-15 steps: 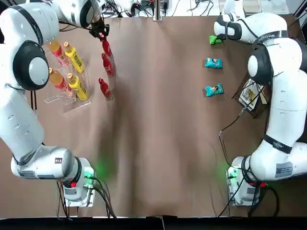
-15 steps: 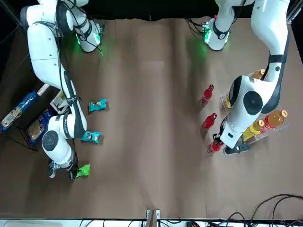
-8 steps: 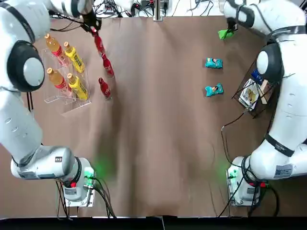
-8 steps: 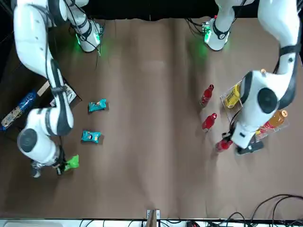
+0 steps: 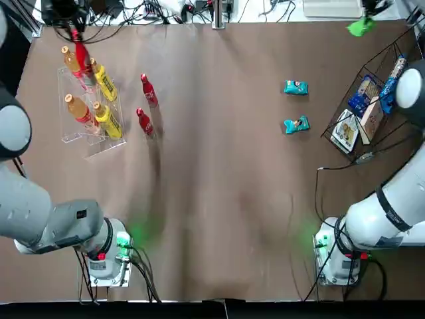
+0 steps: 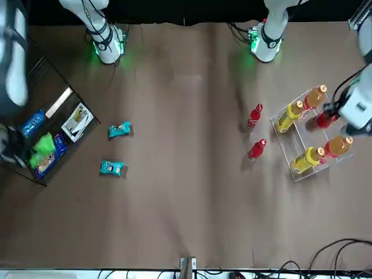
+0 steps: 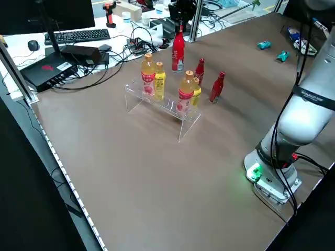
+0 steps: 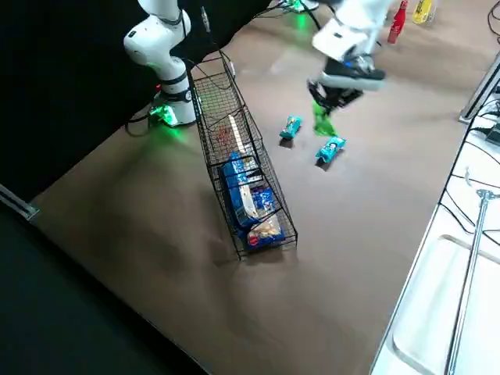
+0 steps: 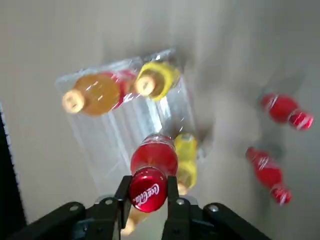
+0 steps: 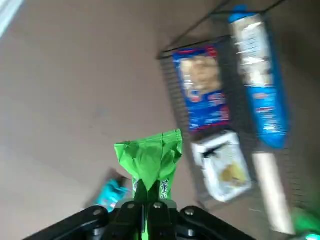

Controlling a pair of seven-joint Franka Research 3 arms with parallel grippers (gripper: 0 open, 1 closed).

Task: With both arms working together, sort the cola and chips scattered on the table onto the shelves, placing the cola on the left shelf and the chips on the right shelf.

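Observation:
My left gripper (image 9: 148, 194) is shut on the red cap of a cola bottle (image 5: 81, 56), which hangs upright over the clear acrylic left shelf (image 5: 77, 138). Two more cola bottles (image 5: 148, 90) (image 5: 144, 121) stand on the table just right of that shelf. My right gripper (image 10: 148, 201) is shut on the bright green chips packet (image 10: 150, 159), held in the air near the far end of the black wire right shelf (image 8: 212, 117). Two teal chips packets (image 5: 295, 87) (image 5: 296, 124) lie on the table left of the wire shelf.
Orange-capped and yellow bottles (image 5: 106, 119) stand in the acrylic shelf. Blue and white packages (image 8: 248, 199) lie in the wire shelf. Cables and a keyboard (image 7: 78, 35) lie beyond the table's far edge. The arm bases (image 5: 106, 256) glow green at the near edge.
The left gripper carried its cola bottle from beside the standing bottles leftward to above the acrylic shelf. The right gripper lifted the green packet and swung it rightward toward the wire shelf.

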